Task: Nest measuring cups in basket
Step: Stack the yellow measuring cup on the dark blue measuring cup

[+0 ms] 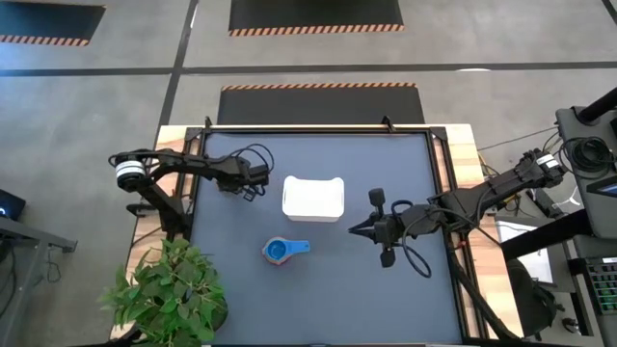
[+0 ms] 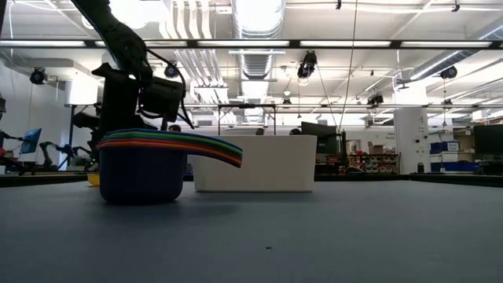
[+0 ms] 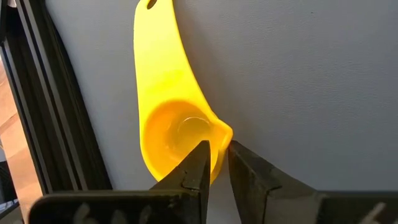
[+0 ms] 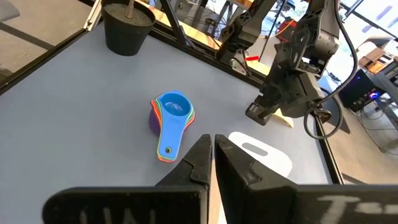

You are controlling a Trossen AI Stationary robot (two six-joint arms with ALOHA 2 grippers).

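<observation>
One glossy yellow measuring cup [image 3: 171, 134], long-handled, spouted rim.

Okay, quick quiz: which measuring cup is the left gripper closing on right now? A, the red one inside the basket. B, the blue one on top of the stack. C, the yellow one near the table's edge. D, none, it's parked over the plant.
C: the left wrist view shows the left gripper with its fingers pinching the rim of the yellow cup, apart from the nested stack.
</observation>
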